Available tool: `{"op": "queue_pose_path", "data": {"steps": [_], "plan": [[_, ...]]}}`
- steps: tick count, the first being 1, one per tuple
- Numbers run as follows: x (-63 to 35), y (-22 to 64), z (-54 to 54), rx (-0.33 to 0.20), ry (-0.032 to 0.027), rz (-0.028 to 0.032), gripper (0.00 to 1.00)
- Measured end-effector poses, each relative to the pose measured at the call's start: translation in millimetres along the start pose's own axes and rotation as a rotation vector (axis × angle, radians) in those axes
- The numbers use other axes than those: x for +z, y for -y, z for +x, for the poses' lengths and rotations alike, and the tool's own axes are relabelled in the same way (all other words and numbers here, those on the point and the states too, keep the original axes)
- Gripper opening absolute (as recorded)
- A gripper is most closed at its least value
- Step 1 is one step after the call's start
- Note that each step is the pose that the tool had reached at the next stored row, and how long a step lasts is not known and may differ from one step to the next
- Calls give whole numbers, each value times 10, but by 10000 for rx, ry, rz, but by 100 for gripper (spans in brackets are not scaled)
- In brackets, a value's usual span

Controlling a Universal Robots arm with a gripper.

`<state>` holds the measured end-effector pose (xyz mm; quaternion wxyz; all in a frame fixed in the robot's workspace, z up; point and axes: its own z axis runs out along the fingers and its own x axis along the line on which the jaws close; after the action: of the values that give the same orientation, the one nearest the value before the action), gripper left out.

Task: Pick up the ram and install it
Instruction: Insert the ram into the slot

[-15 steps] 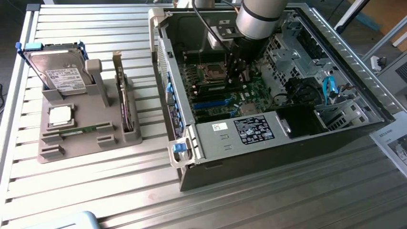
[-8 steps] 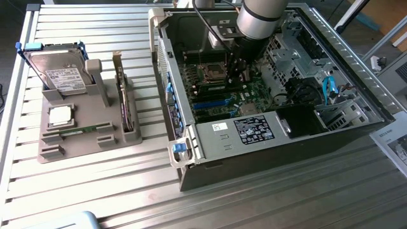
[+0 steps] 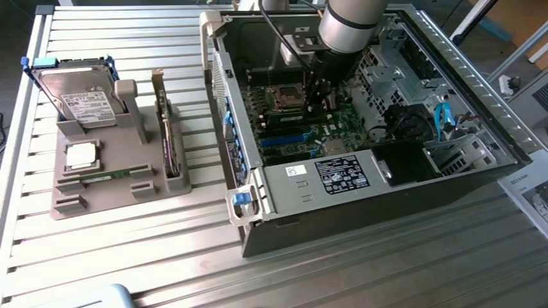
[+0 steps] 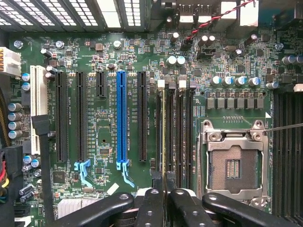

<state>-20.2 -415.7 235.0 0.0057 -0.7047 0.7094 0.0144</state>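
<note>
One ram (image 4: 164, 132) seen edge-on, upright along the black memory slots (image 4: 182, 137), beside the CPU socket (image 4: 234, 168), hand (image 4: 164, 195) clamped on it, inside the open computer case (image 3: 291, 186), grey parts holder (image 3: 111, 192) well apart on the slatted surface (image 3: 154, 256).

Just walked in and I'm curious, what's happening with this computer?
A robot arm is reaching into the open computer case. Its gripper is closed on the ram, holding the stick edge-on in line with the memory slots beside the empty processor socket. Whether it is seated can't be told.
</note>
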Motion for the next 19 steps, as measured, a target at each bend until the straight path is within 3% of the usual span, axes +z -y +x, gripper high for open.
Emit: {"op": "queue_pose_path", "data": {"steps": [10, 13, 14, 19], "plan": [[21, 0, 1, 0, 5, -1, 12], [21, 0, 0, -1, 7, -1, 19], [21, 0, 0, 0, 7, -1, 26], [-11, 0, 0, 0, -12, -2, 26]]}}
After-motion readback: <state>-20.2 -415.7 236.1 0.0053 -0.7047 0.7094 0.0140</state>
